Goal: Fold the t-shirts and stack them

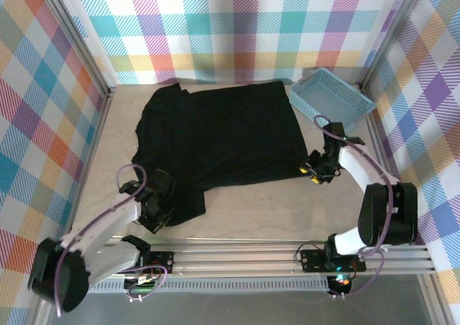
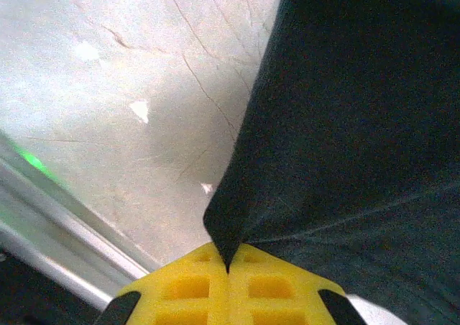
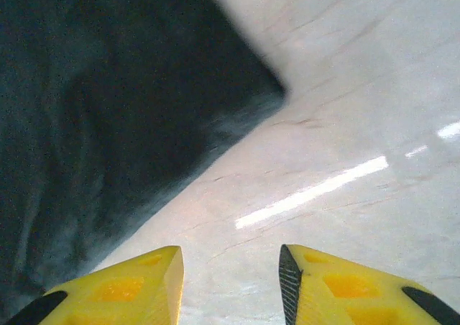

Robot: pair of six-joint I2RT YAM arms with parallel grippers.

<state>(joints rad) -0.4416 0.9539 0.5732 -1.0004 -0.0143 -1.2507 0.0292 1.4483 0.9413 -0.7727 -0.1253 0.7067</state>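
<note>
The t-shirt [image 1: 219, 142] lies mostly flat, unfolded (nothing stacked yet). Left fingers [image 2: 194, 285] pinch its corner; right fingers [image 3: 144, 285] stand apart, empty.

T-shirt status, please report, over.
Left gripper shut on t-shirt corner. Right gripper open, over table beside its edge. Cloth spread out, unfolded. Basket at far right, nothing blocking.

Left white, black-jointed arm [image 1: 108, 224]: bent. Yellow-padded left gripper [image 2: 228, 267]: jaws pressed together on black cloth t-shirt [image 2: 345, 124] edge. Right arm [image 1: 359, 165]: bent. Right gripper [image 3: 230, 260]: jaws apart.
</note>
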